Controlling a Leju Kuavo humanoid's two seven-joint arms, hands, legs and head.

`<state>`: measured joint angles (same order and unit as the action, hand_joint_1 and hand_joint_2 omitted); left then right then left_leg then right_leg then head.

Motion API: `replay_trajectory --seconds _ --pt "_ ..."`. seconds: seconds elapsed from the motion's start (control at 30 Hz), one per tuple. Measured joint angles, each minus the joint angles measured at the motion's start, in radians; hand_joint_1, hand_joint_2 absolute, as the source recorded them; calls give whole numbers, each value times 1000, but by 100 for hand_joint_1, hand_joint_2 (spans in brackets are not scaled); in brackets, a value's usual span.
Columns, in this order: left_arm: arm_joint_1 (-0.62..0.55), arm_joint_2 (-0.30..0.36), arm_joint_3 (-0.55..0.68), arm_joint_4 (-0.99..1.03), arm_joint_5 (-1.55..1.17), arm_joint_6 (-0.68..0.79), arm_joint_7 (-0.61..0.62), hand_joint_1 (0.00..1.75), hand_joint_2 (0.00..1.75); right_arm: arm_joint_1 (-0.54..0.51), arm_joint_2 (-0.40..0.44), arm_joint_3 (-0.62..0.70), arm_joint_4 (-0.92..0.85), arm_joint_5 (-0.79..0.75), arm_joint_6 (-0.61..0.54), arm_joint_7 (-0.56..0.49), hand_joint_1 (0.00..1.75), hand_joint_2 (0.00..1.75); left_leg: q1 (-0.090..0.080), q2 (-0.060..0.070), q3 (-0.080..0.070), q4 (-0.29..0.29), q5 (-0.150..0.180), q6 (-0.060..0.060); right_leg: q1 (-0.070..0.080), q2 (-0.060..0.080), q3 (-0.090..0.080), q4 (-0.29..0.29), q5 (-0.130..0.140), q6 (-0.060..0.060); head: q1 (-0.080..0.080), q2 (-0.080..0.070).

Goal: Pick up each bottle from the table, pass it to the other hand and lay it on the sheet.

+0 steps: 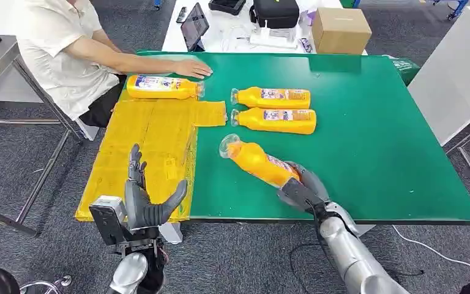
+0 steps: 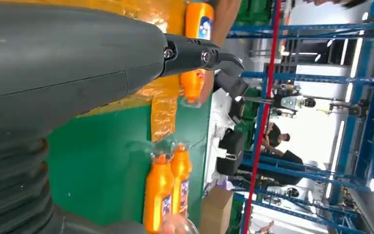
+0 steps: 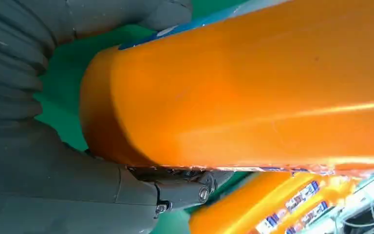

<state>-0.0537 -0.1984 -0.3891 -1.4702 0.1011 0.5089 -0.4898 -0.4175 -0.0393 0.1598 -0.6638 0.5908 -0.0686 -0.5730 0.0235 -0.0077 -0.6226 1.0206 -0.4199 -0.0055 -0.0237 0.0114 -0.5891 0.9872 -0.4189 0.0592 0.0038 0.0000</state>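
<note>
Four orange plastic bottles with clear caps and blue-and-white labels are on or above the green-topped table [image 1: 379, 141]. The right hand [image 1: 303, 187] grips the base end of one orange bottle [image 1: 258, 161] near the table's front edge; its dark fingers [image 1: 292, 195] wrap around the body, and the bottle points its cap diagonally toward the sheet. In the right wrist view the orange body [image 3: 253, 92] sits against the grey palm with the thumb above it.

Two more bottles lie side by side, touching or nearly so, beyond the held one: the far bottle of the pair [image 1: 272, 97] and the near bottle of the pair [image 1: 274, 120], both with caps toward the sheet. The fourth bottle [image 1: 162, 86] lies on the far end of the crinkled yellow plastic sheet [image 1: 144, 144], which covers the table's left part and hangs over its left side.

The left hand [image 1: 145, 197] hovers over the sheet's near edge, fingers spread and upright, thumb out, holding nothing.

A seated person in a white shirt [image 1: 61, 52] rests a hand [image 1: 191, 67] flat on the table just behind the fourth bottle. Behind the table stand a white desk with a tablet [image 1: 194, 26], a black bag [image 1: 275, 12] and a brown cardboard box [image 1: 341, 29].

The label print is too small to read.
</note>
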Motion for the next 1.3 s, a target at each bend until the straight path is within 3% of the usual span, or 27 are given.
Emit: replay_trajectory --seconds 0.3,0.47,1.03,1.3 --pt "-2 0 -8 23 174 -75 45 0 175 135 49 42 -197 -191 59 -40 175 175 0 -1 -6 0 0 0 0 0 -5 0 0 0 -1 0" --pt "-3 16 -60 40 235 -233 108 0 175 178 89 81 -296 -285 91 -62 175 175 0 -1 -8 0 0 0 0 0 -7 1 -1 0 0 0" --pt "-38 54 -176 88 128 -355 148 0 175 182 166 232 -321 -310 98 -56 171 175 0 -2 -9 0 0 0 0 0 -8 1 -1 0 0 0" --pt "-60 53 -173 114 172 -375 187 0 175 134 198 296 -248 -243 11 -12 175 175 0 -1 -10 0 0 0 0 0 -8 1 -1 0 0 0"
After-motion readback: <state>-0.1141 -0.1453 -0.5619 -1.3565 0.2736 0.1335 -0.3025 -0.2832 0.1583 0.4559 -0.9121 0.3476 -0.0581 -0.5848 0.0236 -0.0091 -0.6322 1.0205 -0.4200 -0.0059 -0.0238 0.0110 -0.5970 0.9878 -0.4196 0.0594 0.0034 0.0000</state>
